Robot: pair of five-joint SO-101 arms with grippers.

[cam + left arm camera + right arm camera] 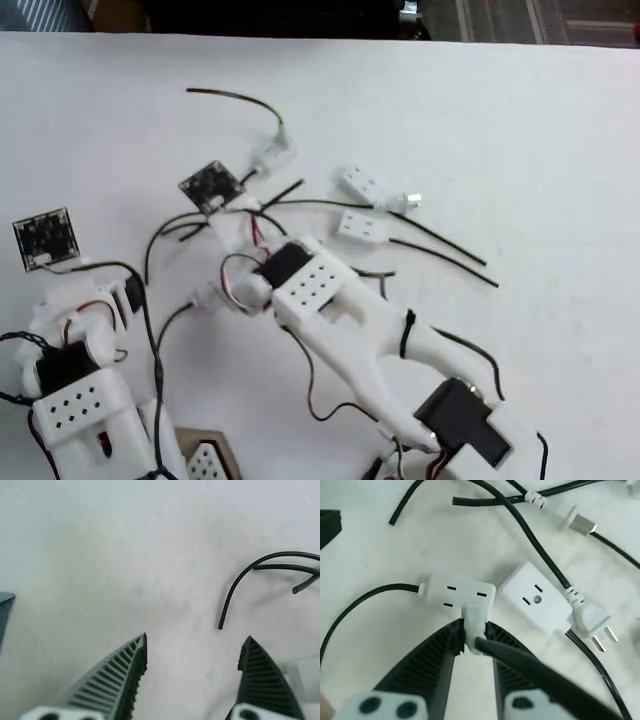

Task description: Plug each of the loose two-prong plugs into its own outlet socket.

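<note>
My right gripper [474,641] is shut on a white plug [474,622] whose black cord runs back over one finger. The plug's front sits against the edge of a white outlet block [457,592] with its own black cord; the prongs are hidden. Beside it lies a second white outlet [535,602], and next to that a loose two-prong plug [592,622]. In the high view, two more outlets [360,185] [360,228] and a plug [405,203] lie right of centre. My left gripper [192,650] hangs open over bare table near black cord ends [240,585].
Two square black circuit boards [45,238] [212,187] lie on the white table [520,120]. Another white connector [270,152] with a curved cord sits at the back. Black cords cross the middle. The right arm [370,330] stretches diagonally from the front right.
</note>
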